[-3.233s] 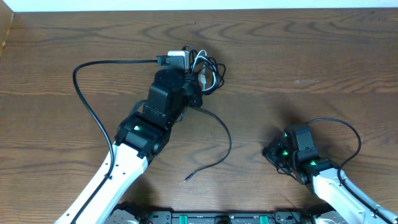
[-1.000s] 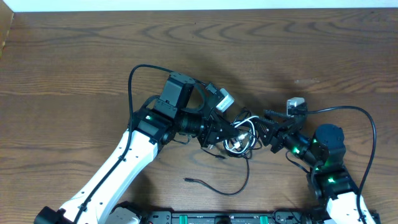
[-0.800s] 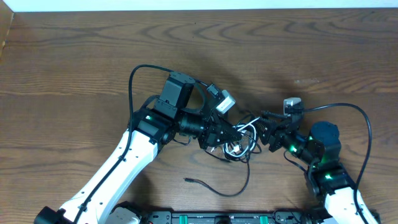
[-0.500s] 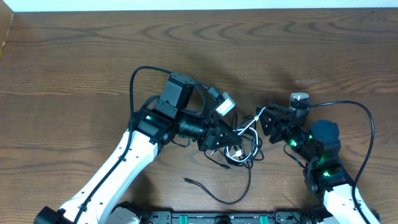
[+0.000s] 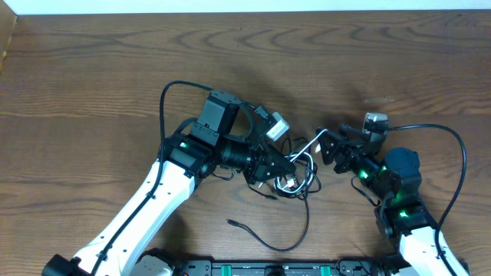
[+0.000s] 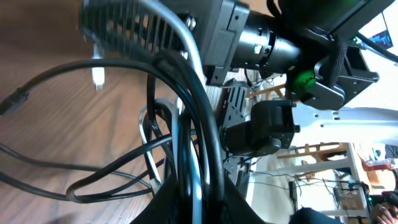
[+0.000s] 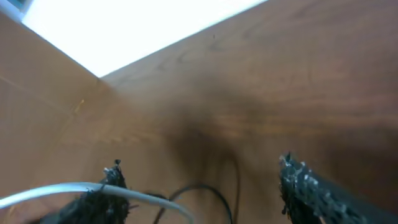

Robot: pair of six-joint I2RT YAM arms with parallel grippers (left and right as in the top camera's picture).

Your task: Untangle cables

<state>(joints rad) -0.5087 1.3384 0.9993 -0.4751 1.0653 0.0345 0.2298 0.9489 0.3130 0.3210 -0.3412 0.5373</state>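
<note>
Change: right gripper point(image 5: 331, 149) jaws have just spread wide. The white cable point(image 5: 308, 144) now only lies against one finger, so that pull looks finished. Left gripper point(image 5: 278, 163) stays clamped on the cables point(image 5: 295, 178), bunched between the arms above the table point(image 5: 92, 77). The white cable's long axis runs diagonally from the tangle up-right toward the right gripper.

The overhead camera looks straight down on the table point(image 5: 92, 69) from well above, the left wrist camera sits hard against the cable bundle point(image 6: 199, 143), and the right wrist camera looks low across the tabletop between its fingers point(image 7: 311, 186), sharing the white cable point(image 7: 56, 188), at lower left of its frame, with the overhead view.
</note>
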